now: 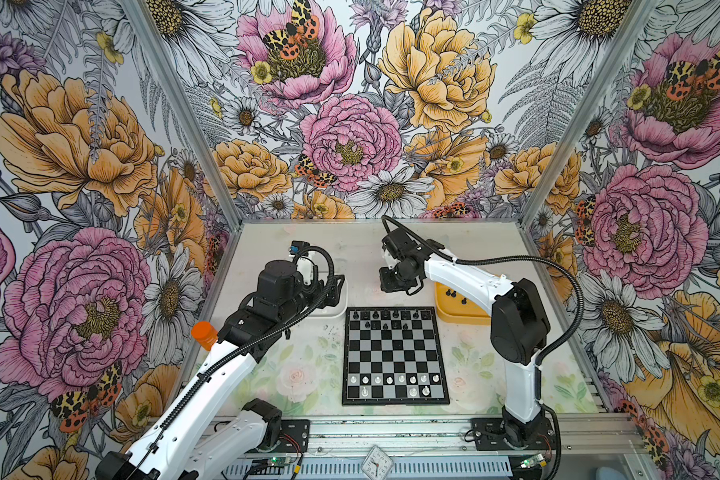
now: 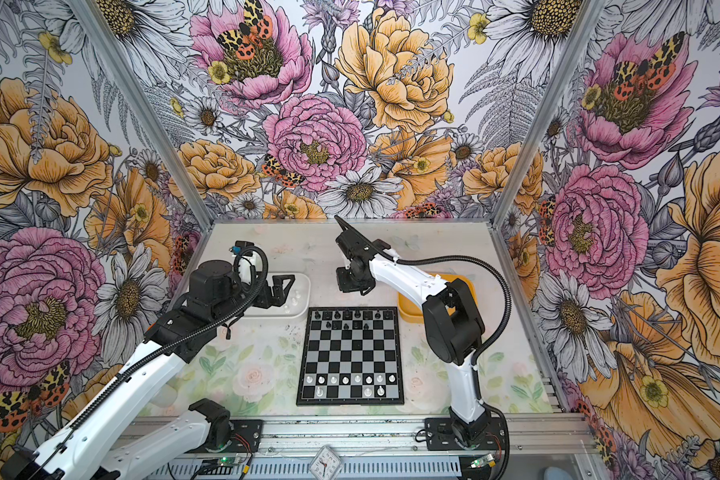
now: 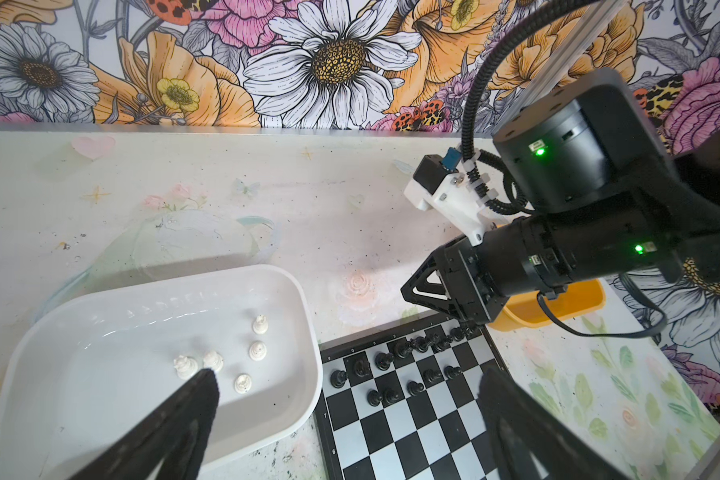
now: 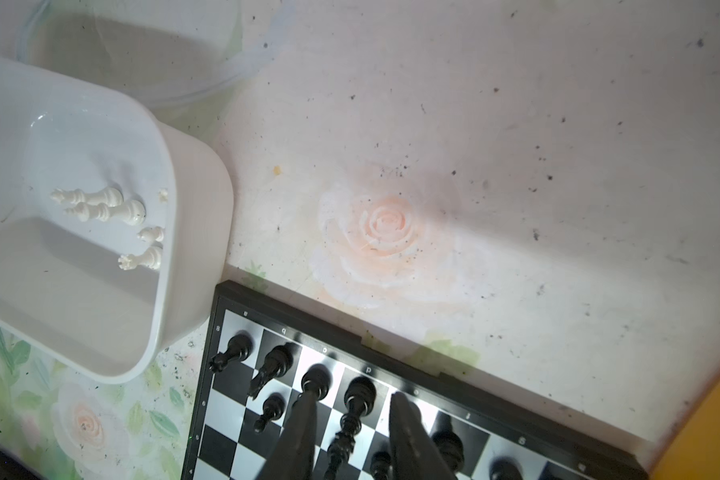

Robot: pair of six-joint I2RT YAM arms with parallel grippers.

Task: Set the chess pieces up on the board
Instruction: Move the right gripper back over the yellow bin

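Observation:
The board (image 1: 395,357) (image 2: 350,357) lies mid-table. Black chess pieces (image 1: 375,314) stand on its two far rows and white chess pieces (image 1: 391,379) on its two near rows. My right gripper (image 4: 352,397) (image 1: 391,289) hangs over the far row. It is open, its fingers standing either side of a tall black piece (image 4: 360,392) that stands on its square, with a gap on each side. My left gripper (image 3: 350,374) (image 2: 281,291) is wide open and holds nothing. One finger is over the white tray (image 3: 304,316), the other over the board's far left corner.
Several white pieces (image 3: 258,351) (image 4: 100,203) remain in the white tray at the board's far left. A yellow tray (image 1: 458,311) with black pieces (image 1: 454,294) stands at the far right, partly behind the right arm. Flowered walls close in three sides.

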